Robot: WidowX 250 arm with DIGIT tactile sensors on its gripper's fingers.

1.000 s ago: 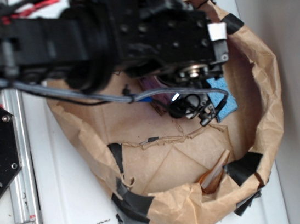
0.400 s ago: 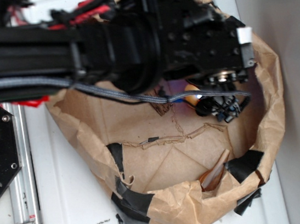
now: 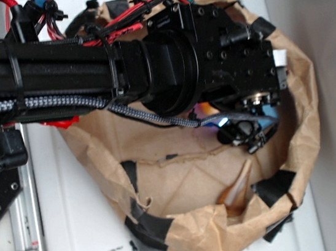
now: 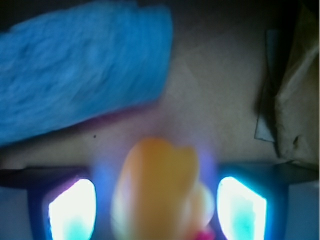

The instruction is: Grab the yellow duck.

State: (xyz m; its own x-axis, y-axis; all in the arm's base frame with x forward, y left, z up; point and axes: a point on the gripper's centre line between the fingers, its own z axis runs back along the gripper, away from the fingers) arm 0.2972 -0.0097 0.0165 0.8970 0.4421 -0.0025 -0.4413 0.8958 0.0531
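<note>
The yellow duck [image 4: 157,187] fills the lower middle of the wrist view as a blurred yellow-orange shape. It sits between the two glowing pads [image 4: 72,210] of my gripper [image 4: 156,200], which is open, with a narrow gap on each side of the duck. In the exterior view my gripper [image 3: 243,131] reaches down inside the brown paper basin [image 3: 299,83] on its right side. There the arm and wrist hide the duck almost fully.
A blue sponge [image 4: 80,65] lies just beyond the duck, to the upper left in the wrist view. A brown wood piece [image 3: 237,187] leans against the basin's near wall. Black tape patches [image 3: 147,227] mark the crumpled rim. The arm's cable [image 3: 154,118] hangs across the basin.
The arm has moved right and lowered deeper into the basin. My gripper now straddles the duck, and the sponge is partly covered by the wrist in the exterior view.
</note>
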